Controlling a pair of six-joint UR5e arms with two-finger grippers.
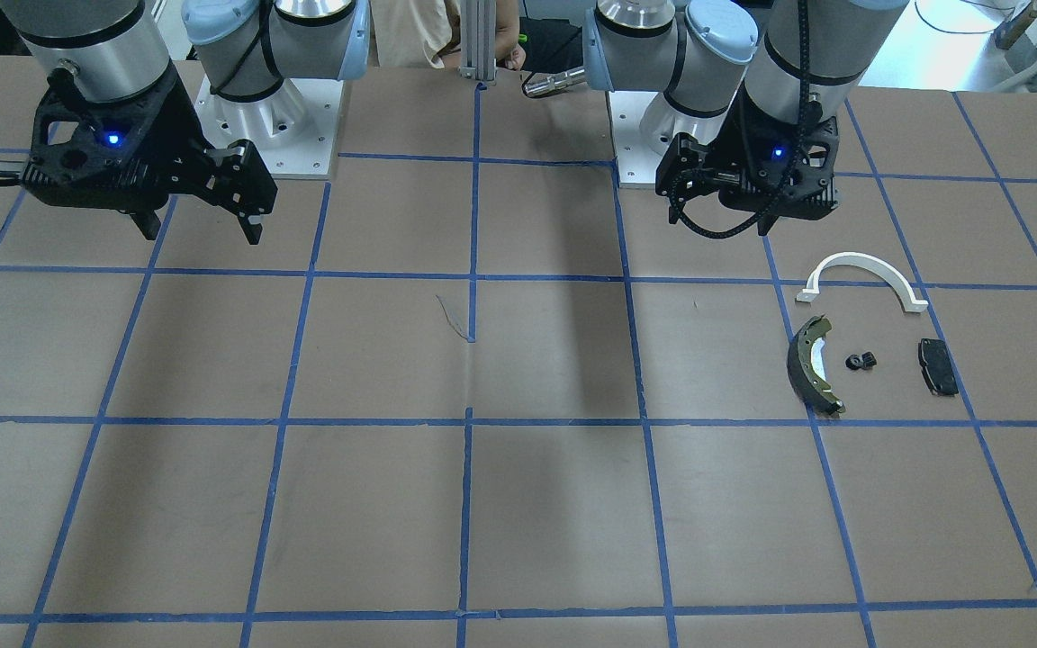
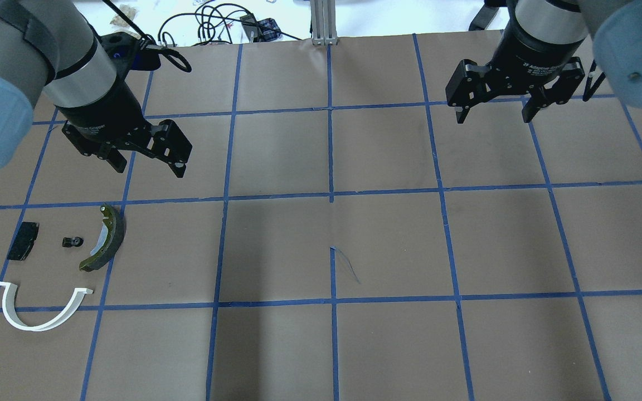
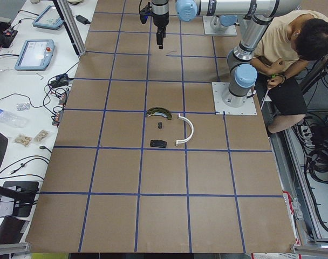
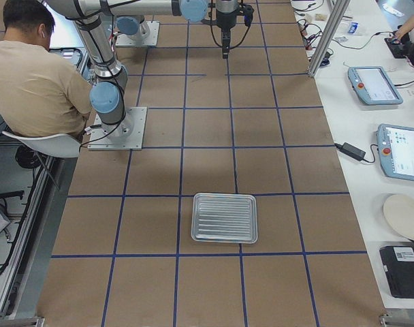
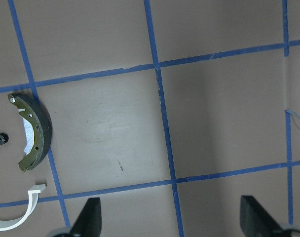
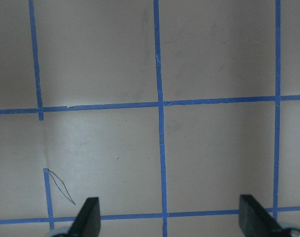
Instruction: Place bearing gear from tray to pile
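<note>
Left gripper, jaws spread and empty, hangs beside the pile near the left end of the tabletop. There the bearing gear lies free between brake shoe and black pad. Right gripper is likewise agape and empty, with the tray well apart at the right end, so the transfer reads as not yet begun.

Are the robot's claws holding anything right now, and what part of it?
Nothing is held. The left gripper and the right gripper both hang open and empty above the table. The small black gear lies on the table, untouched.
</note>
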